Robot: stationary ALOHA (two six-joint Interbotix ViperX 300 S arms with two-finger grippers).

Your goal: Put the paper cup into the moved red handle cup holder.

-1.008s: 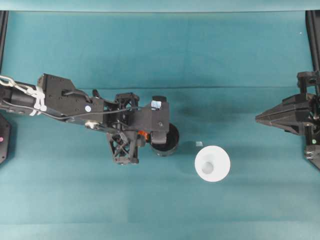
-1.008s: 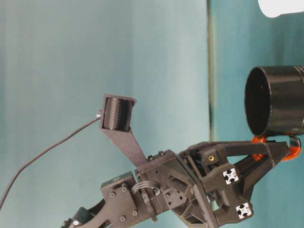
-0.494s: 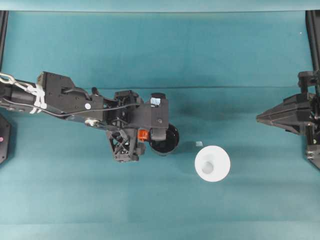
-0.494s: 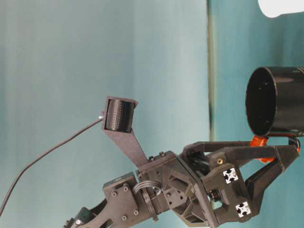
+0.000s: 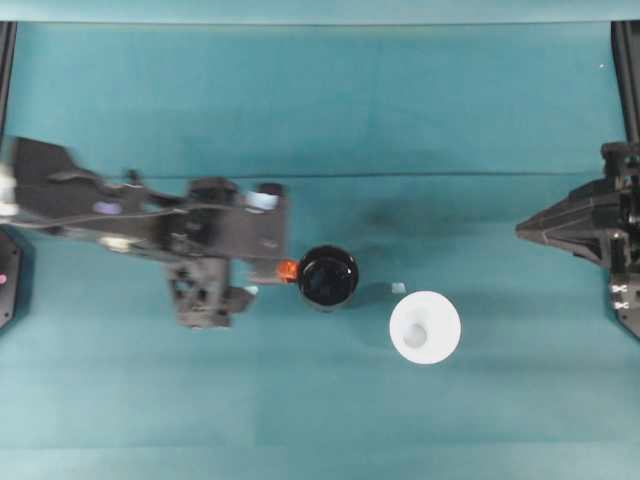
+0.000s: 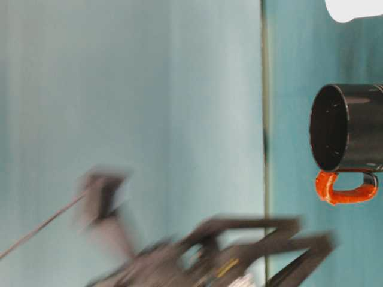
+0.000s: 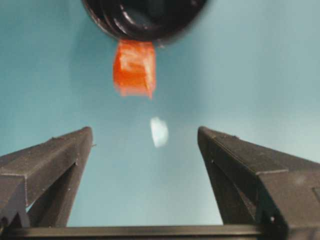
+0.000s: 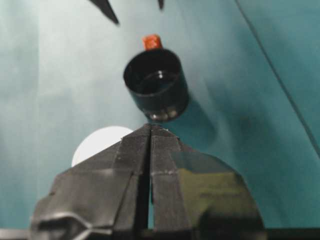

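Observation:
The red handle cup holder (image 5: 328, 276) stands upright mid-table, a glossy black cup whose orange-red handle (image 5: 286, 270) points left. My left gripper (image 5: 262, 262) is motion-blurred just left of that handle and apart from it. In the left wrist view it (image 7: 145, 135) is open, with the handle (image 7: 134, 67) ahead of its tips and nothing between them. The white paper cup (image 5: 425, 326) stands upright to the holder's right and nearer the table's front. My right gripper (image 5: 525, 232) is shut at the far right, pointing toward the holder (image 8: 156, 85), and partly hides the paper cup (image 8: 97, 142) only in its own wrist view.
A small white scrap (image 5: 398, 288) lies on the teal cloth between the holder and the paper cup. Black frame posts (image 5: 625, 60) stand at the table's right and left edges. The cloth's front strip (image 5: 320, 420) is bare.
My left gripper opened off the orange-red handle and pulled back to the left, blurring as it moves. The holder stays upright where it stood. The right arm barely shifted.

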